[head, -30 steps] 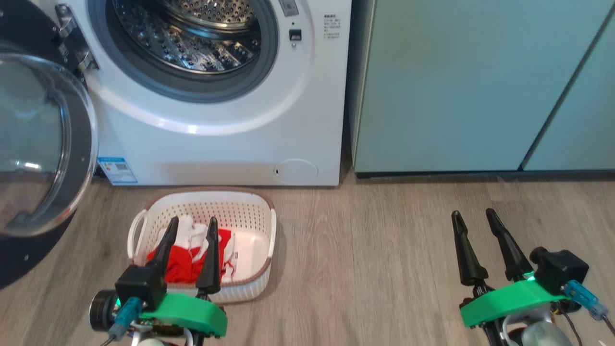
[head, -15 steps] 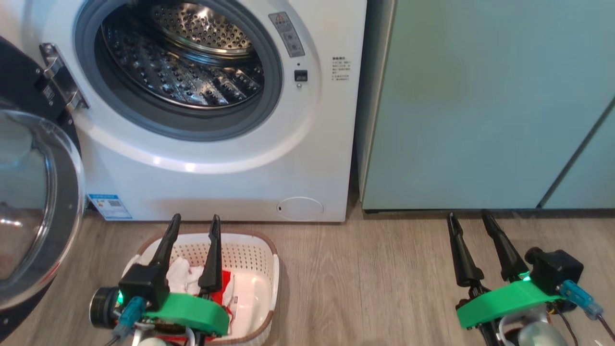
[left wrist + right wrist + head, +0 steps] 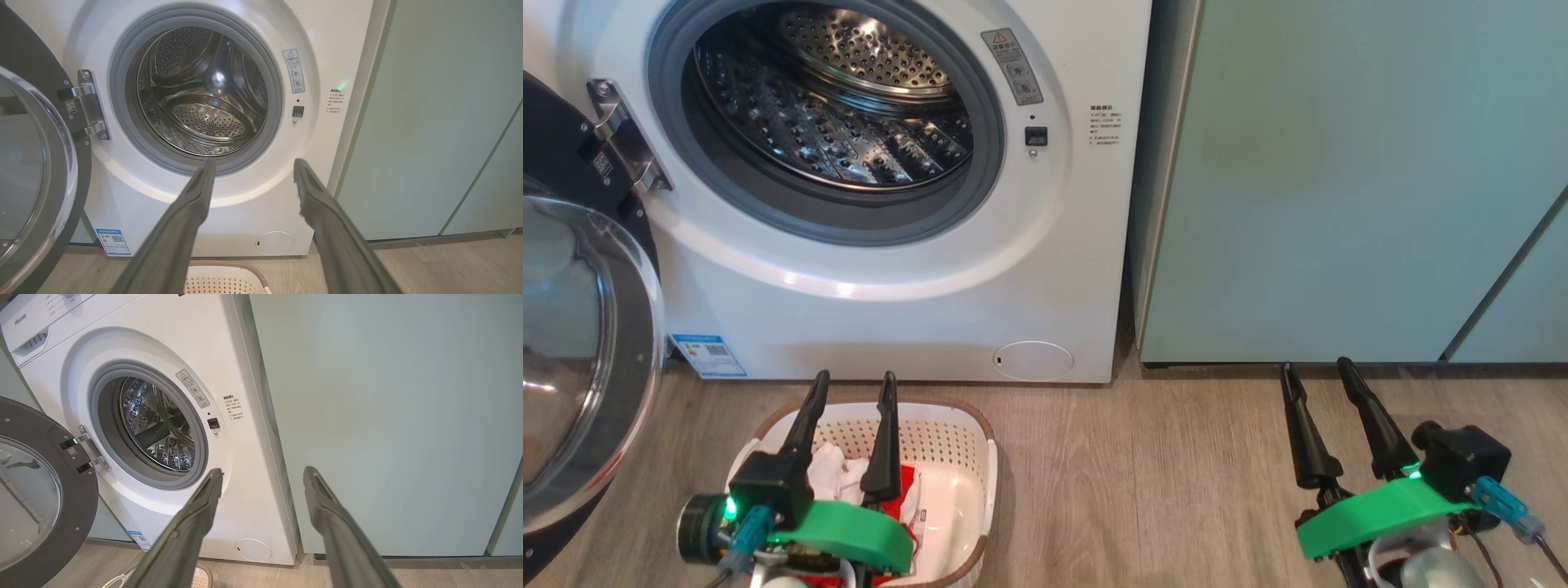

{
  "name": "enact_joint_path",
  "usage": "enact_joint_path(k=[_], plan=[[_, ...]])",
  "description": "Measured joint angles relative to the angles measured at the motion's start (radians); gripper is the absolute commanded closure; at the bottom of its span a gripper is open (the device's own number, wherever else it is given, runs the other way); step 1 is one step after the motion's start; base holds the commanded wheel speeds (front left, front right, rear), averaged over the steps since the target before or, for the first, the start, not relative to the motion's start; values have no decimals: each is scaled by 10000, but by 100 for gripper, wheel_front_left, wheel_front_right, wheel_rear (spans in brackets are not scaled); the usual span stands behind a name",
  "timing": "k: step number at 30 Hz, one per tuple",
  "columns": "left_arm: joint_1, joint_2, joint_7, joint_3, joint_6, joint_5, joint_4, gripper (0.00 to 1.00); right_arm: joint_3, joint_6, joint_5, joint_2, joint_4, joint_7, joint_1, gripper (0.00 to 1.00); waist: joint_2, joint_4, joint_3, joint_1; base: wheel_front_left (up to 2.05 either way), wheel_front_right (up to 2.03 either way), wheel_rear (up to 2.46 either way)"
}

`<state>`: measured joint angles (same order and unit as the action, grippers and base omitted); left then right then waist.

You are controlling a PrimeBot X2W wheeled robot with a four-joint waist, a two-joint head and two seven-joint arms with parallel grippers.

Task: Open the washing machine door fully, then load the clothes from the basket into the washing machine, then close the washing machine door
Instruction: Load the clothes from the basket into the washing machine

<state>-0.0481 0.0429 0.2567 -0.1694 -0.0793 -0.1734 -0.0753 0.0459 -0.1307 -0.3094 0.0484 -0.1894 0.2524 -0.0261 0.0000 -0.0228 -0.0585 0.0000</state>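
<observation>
Evidently only the opening is done: the washing machine door point(image 3: 580, 351) stands swung wide, left of the washing machine point(image 3: 890, 310), whose drum point(image 3: 849, 122) is bare. In front of it the clothes point(image 3: 837, 478) lie in the basket point(image 3: 931, 437); the left hand point(image 3: 854, 380) and right hand point(image 3: 1314, 366) gape empty. Loading and closing remain.

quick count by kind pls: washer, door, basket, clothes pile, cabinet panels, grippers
washing machine: 1
washing machine door: 1
basket: 1
clothes pile: 1
teal cabinet panels: 2
grippers: 2 (left gripper, right gripper)
total: 8
</observation>
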Motion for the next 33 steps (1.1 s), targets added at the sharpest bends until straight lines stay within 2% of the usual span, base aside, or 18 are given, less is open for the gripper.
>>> enact_joint_path(k=[26,33], plan=[[0,0,0,-84,46,-10,-127,0,-2,0,-88,0,10,0,0,0,0,77,46,0,0,0,0],[-1,0,0,-230,25,-13,-1197,0,6,0,-88,0,13,0,1,0,0,60,273,0,0,0,0]])
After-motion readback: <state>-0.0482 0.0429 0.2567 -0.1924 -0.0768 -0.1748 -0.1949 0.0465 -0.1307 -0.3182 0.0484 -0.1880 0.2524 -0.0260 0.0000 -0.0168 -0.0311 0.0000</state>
